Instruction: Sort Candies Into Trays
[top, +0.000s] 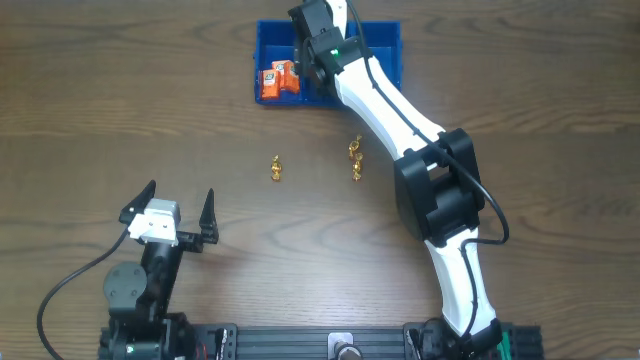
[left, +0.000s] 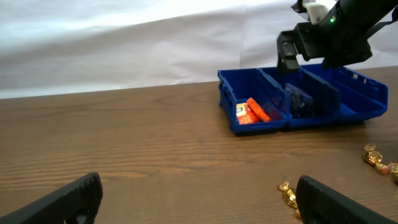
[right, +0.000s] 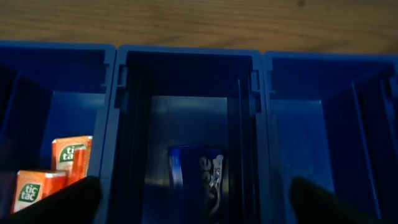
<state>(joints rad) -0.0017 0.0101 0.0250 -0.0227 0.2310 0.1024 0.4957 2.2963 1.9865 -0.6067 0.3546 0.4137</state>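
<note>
A blue three-compartment tray (top: 388, 45) sits at the far middle of the table. Orange candy boxes (top: 278, 80) lie in its left compartment. My right gripper (top: 303, 45) hangs open over the middle compartment. In the right wrist view, a blue-wrapped candy (right: 200, 177) lies on that compartment's floor, below the open right gripper (right: 194, 186), beside the orange boxes (right: 69, 155). Three gold-wrapped candies lie loose on the table: one (top: 277, 168) to the left, two (top: 355, 160) close together. My left gripper (top: 180, 190) stands open and empty near the table's front left.
From the left wrist view the tray (left: 360, 102) stands ahead to the right with the right gripper (left: 289, 59) above it. Gold candies (left: 288, 193) lie nearer. Bare wood lies between the left gripper (left: 199, 183) and the tray.
</note>
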